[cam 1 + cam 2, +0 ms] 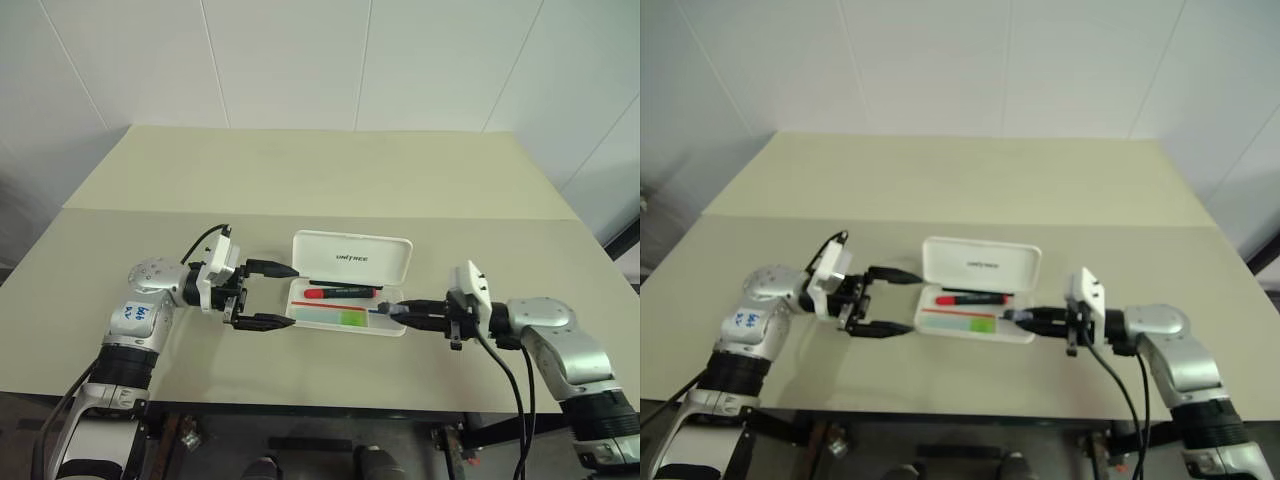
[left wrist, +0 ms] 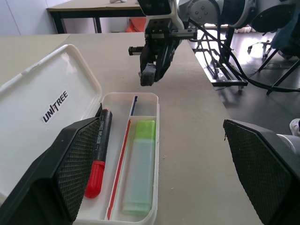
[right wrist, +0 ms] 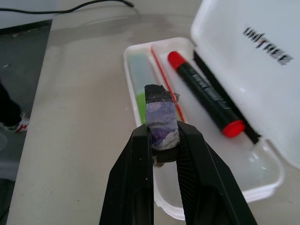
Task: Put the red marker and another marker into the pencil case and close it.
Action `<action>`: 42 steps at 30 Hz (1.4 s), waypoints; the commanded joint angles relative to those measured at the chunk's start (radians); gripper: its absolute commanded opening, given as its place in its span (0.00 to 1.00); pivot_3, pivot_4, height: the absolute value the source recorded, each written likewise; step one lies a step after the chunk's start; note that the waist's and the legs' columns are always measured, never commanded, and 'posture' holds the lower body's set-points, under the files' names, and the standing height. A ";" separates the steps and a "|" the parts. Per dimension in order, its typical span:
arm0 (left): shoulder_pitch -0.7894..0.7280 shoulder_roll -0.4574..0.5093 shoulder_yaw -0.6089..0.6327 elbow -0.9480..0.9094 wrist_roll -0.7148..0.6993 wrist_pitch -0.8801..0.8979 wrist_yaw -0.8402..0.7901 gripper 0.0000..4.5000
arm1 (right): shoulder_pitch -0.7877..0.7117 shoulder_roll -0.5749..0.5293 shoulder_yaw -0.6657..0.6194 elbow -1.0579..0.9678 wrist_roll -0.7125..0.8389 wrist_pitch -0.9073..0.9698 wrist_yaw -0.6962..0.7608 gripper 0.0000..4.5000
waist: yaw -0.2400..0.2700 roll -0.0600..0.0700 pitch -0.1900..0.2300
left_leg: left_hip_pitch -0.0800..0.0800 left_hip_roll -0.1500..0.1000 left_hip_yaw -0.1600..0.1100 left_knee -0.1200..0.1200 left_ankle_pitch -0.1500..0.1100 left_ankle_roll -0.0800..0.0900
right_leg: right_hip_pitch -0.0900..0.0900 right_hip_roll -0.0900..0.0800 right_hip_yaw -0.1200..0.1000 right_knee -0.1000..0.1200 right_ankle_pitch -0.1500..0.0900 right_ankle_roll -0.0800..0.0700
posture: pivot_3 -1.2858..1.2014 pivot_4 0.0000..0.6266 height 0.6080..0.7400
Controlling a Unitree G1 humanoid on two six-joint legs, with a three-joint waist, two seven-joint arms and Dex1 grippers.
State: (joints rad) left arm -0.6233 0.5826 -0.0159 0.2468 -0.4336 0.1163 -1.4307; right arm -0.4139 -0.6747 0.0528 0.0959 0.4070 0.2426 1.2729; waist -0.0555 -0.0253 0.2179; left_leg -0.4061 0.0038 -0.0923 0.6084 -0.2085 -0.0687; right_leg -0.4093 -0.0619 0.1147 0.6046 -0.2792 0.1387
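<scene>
Two markers already lie in the pencil case at frame centre: the red marker along the rear tray and another marker, pale green, in front of it, both with long axes running left-right. My left jaws stand wide apart just left of the case; my right jaws are clamped on a small grey-purple stub at the case's right end. The lid stands raised behind the tray, so closing means tipping it toward me; I judge the empty left jaws better placed. The tabletop is pale, bare, against white walls.
</scene>
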 commanded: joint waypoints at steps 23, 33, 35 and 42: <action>0.004 0.032 0.036 -0.049 -0.015 0.004 0.022 1.00 | -0.103 0.045 0.001 0.138 -0.058 -0.130 0.045 0.99 | -0.001 0.000 0.000 | 0.001 0.000 0.000 0.001 0.000 0.000 | 0.000 0.000 0.000 0.003 0.001 0.002 | 0.52 0.24 1.00; -0.021 0.031 0.078 -0.033 -0.057 0.051 0.048 1.00 | 0.018 0.009 -0.175 -0.104 0.134 0.028 -0.032 0.99 | 0.002 0.000 0.000 | 0.000 0.000 -0.001 0.001 0.000 0.000 | 0.000 0.000 -0.001 0.005 0.001 0.005 | 0.52 0.24 1.00; -0.021 0.032 0.097 -0.028 -0.073 0.072 0.058 1.00 | 0.049 -0.011 -0.214 -0.131 0.159 0.053 -0.044 0.99 | 0.002 0.000 0.000 | 0.000 0.000 -0.001 0.001 0.000 0.000 | 0.000 0.000 -0.001 0.005 0.001 0.005 | 0.52 0.24 1.00; -0.013 0.028 0.098 -0.003 -0.067 0.074 0.046 1.00 | 0.097 -0.024 -0.289 -0.219 0.189 0.053 -0.107 0.99 | -0.002 0.000 0.000 | 0.001 0.000 -0.001 0.002 0.000 0.000 | 0.000 0.000 0.000 0.005 -0.001 0.000 | 0.52 0.24 1.00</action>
State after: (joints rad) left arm -0.6238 0.6074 0.0614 0.2479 -0.4830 0.1974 -1.3799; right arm -0.3260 -0.6849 -0.2053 -0.0685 0.5732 0.2954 1.1802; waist -0.0573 -0.0252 0.2179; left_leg -0.4051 0.0037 -0.0933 0.6099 -0.2085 -0.0689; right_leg -0.4096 -0.0617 0.1142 0.6096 -0.2803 0.1384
